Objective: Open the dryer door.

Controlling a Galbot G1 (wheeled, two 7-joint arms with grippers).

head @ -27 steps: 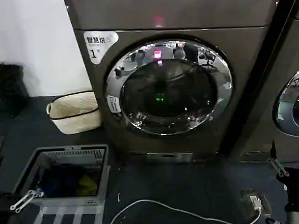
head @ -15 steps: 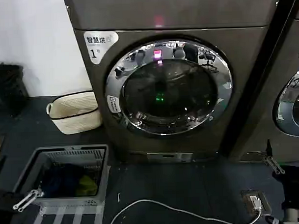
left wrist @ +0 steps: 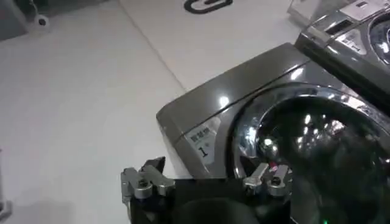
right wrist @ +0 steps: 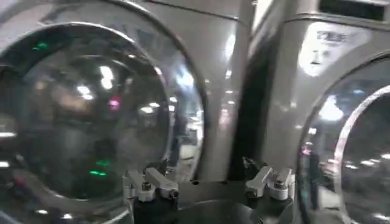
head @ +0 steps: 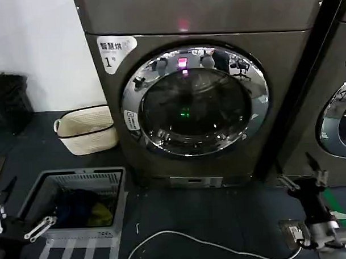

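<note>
Sitting shut in the front of the bronze-grey dryer (head: pixel 162 135), the dryer door (head: pixel 195 100) lies flush with the cabinet, its chrome ring whole and unbroken around the dark glass, just right of the white "1" sticker (head: pixel 114 51). No handle or latch is clear enough to place on either side of the ring.

Everything turns on which hand is nearer that ring. The right hand (head: pixel 304 178) hangs low, below and to the right of the door, past the door's right edge and in front of the dark gap between the dryer and the neighbouring machine (head: pixel 337 118). Its fingers stand wide apart, holding nothing; in the right wrist view the hand (right wrist: pixel 210 182) faces the door's right rim. It is apart from the door, not touching.

The left hand (head: pixel 17 223) is well off to the lower left of the door, beside the grey laundry basket (head: pixel 33 194), fingers also spread and empty. The left wrist view shows it (left wrist: pixel 204 182) aimed towards the sticker corner.

By my reading the right hand is the nearer one, so the reach would go up and leftward to the ring's right side. The door's opening would be a swing outward, towards the robot.
</note>
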